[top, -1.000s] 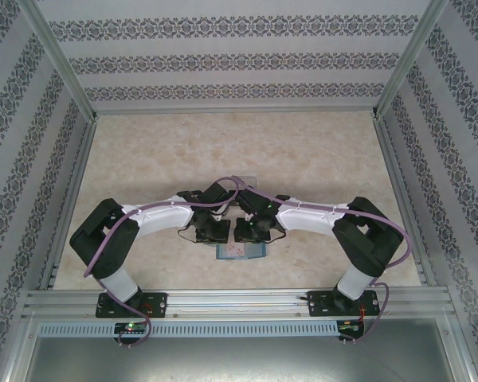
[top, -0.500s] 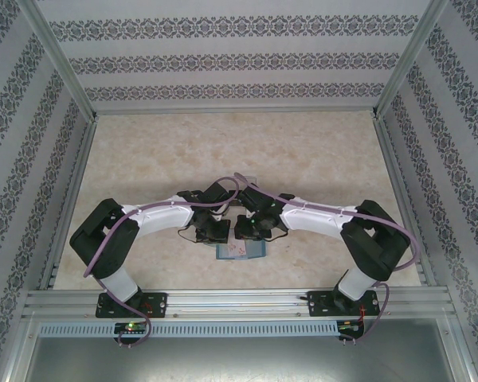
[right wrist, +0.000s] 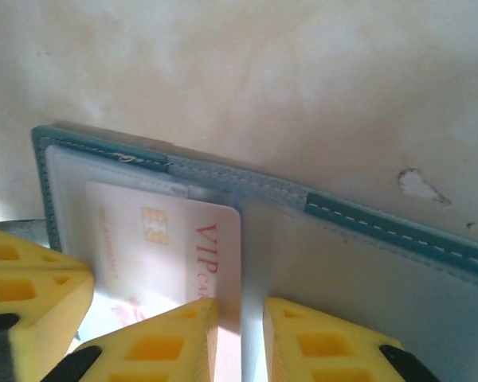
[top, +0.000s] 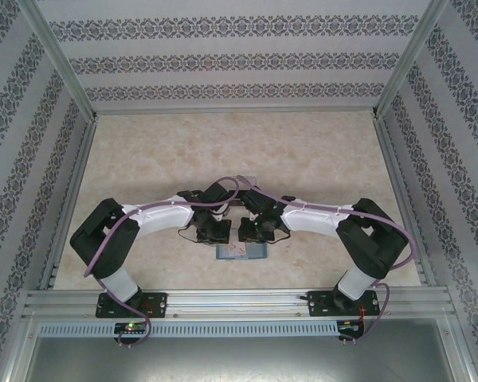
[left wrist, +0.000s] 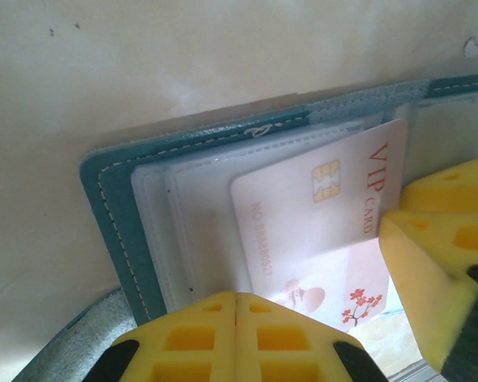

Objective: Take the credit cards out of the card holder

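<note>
The card holder [top: 241, 251] lies open on the table near the front edge, teal outside [left wrist: 111, 199], pale sleeves inside [right wrist: 382, 270]. A white credit card [left wrist: 311, 207] printed "VIP CARD" with a gold chip sticks out of a sleeve at a tilt. My left gripper [left wrist: 237, 301] is shut, its tips pressing on the clear sleeves beside the card. My right gripper [right wrist: 240, 314] is part open at the card's edge [right wrist: 223, 239], with a thin pale sleeve leaf also between its fingers. Both grippers [top: 215, 233] [top: 257, 231] meet over the card holder.
A small clear tray [top: 251, 181] sits just behind the two wrists. Aluminium rails [top: 239, 302] run along the front edge, and patterned walls [top: 32, 159] close in the sides and back. A chipped spot [right wrist: 418, 185] marks the tabletop beyond the card holder.
The right gripper and forearm have shifted slightly to the right. The left arm and the card holder stay where they were.
</note>
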Tool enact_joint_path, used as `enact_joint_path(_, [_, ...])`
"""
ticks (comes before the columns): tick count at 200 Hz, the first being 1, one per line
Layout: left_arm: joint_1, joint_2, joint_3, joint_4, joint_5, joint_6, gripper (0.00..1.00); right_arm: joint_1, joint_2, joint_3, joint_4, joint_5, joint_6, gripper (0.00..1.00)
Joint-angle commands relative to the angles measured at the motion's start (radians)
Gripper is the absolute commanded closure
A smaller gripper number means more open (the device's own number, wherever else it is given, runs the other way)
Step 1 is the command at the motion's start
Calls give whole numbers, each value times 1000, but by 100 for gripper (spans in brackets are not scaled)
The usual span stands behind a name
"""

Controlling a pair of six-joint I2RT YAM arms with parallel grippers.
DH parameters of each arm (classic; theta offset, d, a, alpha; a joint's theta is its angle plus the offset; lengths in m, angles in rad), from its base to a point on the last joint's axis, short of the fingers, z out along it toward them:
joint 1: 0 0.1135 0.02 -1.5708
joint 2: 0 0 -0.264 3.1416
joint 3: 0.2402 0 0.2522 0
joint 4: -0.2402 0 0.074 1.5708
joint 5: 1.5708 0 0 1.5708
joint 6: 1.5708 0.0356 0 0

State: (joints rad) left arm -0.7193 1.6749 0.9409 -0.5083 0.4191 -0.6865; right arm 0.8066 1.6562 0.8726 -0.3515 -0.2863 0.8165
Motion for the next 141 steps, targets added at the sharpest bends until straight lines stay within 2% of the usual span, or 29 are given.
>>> enact_joint_path(1, [-12, 23, 10, 12, 10, 1, 93, -10, 19, -20, 32, -29, 15, 76])
enact_joint_path(44, [-12, 49, 9, -15, -17, 17, 93, -17, 6, -50, 112, -85, 38, 80])
enact_joint_path(141, [-12, 69, 22, -42, -32, 32, 93, -33, 17, -105, 272, -196, 98, 78])
